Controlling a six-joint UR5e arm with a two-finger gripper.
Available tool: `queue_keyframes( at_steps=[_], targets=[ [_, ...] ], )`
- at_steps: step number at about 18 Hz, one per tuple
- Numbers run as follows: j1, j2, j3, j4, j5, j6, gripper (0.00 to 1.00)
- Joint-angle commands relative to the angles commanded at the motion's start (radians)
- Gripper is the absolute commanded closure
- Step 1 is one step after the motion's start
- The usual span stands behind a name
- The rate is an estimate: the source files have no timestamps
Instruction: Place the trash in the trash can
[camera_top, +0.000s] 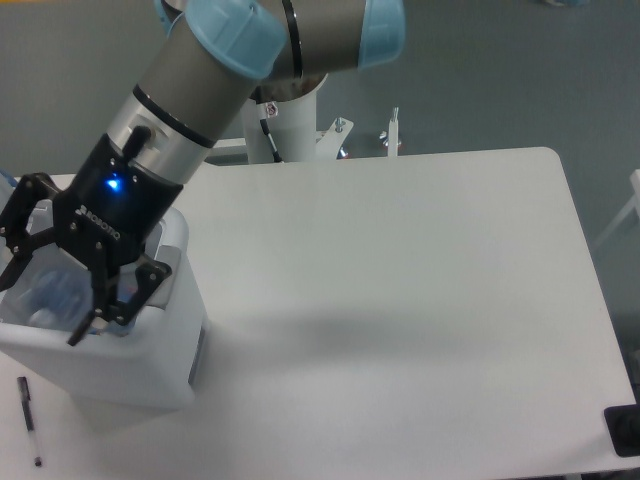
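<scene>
Grey wall is seen behind a white worktop (400, 300) that fills most of the single fixed view. At the left edge the trash can (120, 360) is stood on the worktop, with its lid seemingly hinged open at the far left. Above its opening the pincer (45, 285) is held, its black fingers (125, 295) spread apart with nothing clamped between them. Inside the can, directly under the pincer, a clear bottle (50, 295) is seen lying, blurred, with no contact to the fingers that can be made out. The crumpled wrapper cannot be picked out anywhere; whether it lies deeper in the can is hidden by the arm and the can wall. A thin black pen (28, 420) is left on the worktop just in front of the can, apart from it.

The release step is judged to be in hand, with the bottle dropped into the can. Next, the arm would need to be lifted straight up so the fingers are not caught on the can's rim.
</scene>
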Motion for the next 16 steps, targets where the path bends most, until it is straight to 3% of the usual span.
queue_keyframes(
  at_steps=[3, 7, 13, 16],
  targets=[
    [0.015, -0.003, 0.005, -0.003, 0.002, -0.002, 0.00],
    [0.118, -0.009, 0.003, -0.003, 0.002, 0.000, 0.00],
    [0.262, -0.067, 0.003, -0.009, 0.005, 0.017, 0.00],
    [0.282, -0.104, -0.003, -0.012, 0.086, 0.040, 0.00]
  ],
)
